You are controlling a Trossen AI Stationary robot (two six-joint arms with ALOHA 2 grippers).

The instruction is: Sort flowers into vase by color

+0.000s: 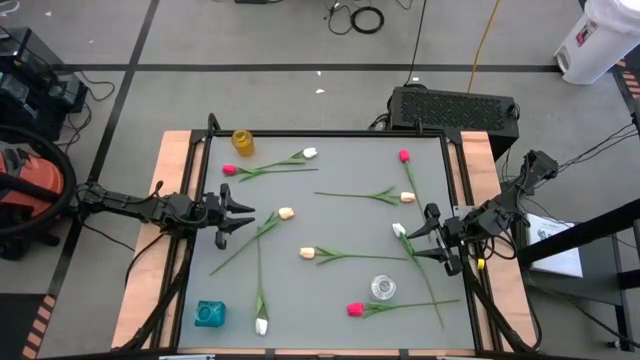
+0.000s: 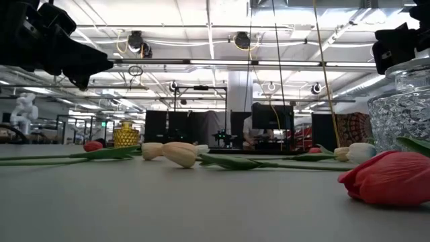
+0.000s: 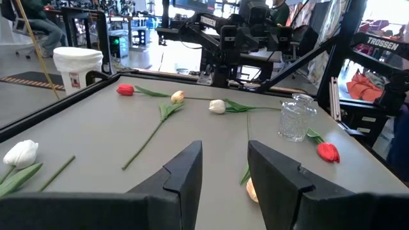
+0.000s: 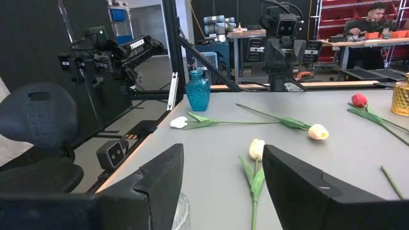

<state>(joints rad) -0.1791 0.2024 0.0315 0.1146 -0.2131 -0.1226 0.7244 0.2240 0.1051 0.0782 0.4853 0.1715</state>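
Several tulips lie flat on the grey table mat [image 1: 340,215], their stems pointing different ways: red ones [image 1: 229,170] [image 1: 354,309], white ones [image 1: 310,153] [image 1: 261,326] and cream ones [image 1: 286,213] [image 1: 307,253]. A yellow vase [image 1: 243,142] stands at the far left, a teal vase [image 1: 209,314] at the near left and a clear glass vase [image 1: 383,288] at the near right. My left gripper [image 1: 243,217] hovers open at the mat's left edge, next to the cream tulip [image 3: 250,189]. My right gripper [image 1: 415,243] hovers open at the right edge, by a white tulip [image 4: 256,149].
The mat has a black frame [image 1: 330,133] with wooden boards on both sides. In the low view a red tulip [image 2: 393,176] and the glass vase [image 2: 403,107] stand close at the right. Free mat lies in the middle, between the stems.
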